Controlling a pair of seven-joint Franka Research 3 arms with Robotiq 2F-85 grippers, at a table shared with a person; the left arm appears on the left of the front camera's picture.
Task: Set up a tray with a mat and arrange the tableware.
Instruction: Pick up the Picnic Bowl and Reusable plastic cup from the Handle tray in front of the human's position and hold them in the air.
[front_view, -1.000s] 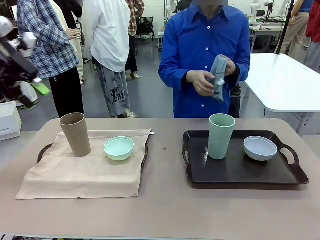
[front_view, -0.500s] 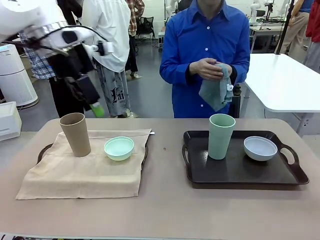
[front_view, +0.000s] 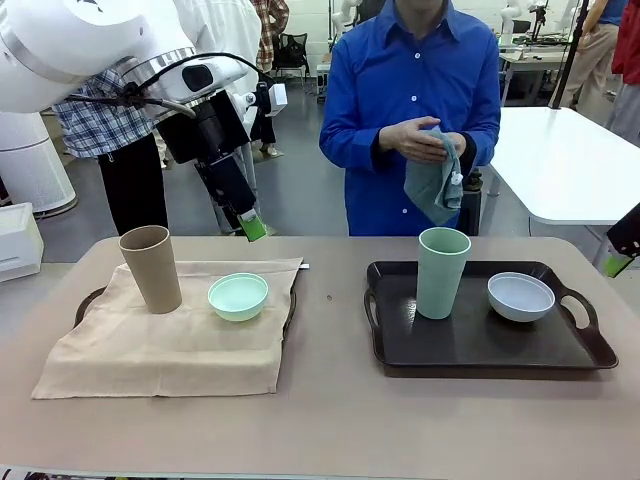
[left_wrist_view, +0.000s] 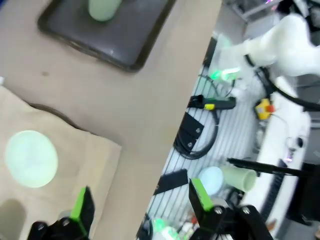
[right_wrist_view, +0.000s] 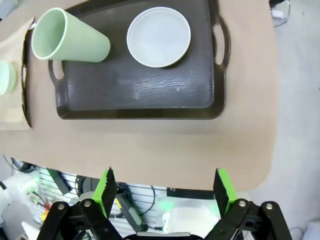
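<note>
Left gripper (front_view: 249, 224) of mine hangs in the air over the near edge of the desk (front_view: 330, 420), fingers spread wide with nothing between them, pointing down and to the right. The mint-green bowl (front_view: 238, 296) sits below it and a little farther from me, on the beige mat (front_view: 170, 350). The tan cup (front_view: 152, 268) stands upright on the same mat, off to the left of the bowl and well apart from my fingers. A dark tray handle (front_view: 88, 300) pokes out from under the mat's left side. In my left wrist view the bowl is a blurred pale disc at the left, beyond my left pad.

My right gripper (right_wrist_view: 164, 191) is also wide open and holds nothing. It looks down from beyond the desk's edge, and the dark tray (front_view: 480, 345) lies ahead of the fingers. The pale green cup (front_view: 442, 272) stands on that tray's left part and the white bowl (front_view: 521, 296) on its right part, neither touching the other, both well clear of my pads.

Across the desk a person in a blue shirt holds a grey-green cloth (front_view: 435, 185) in both hands at chest height.
</note>
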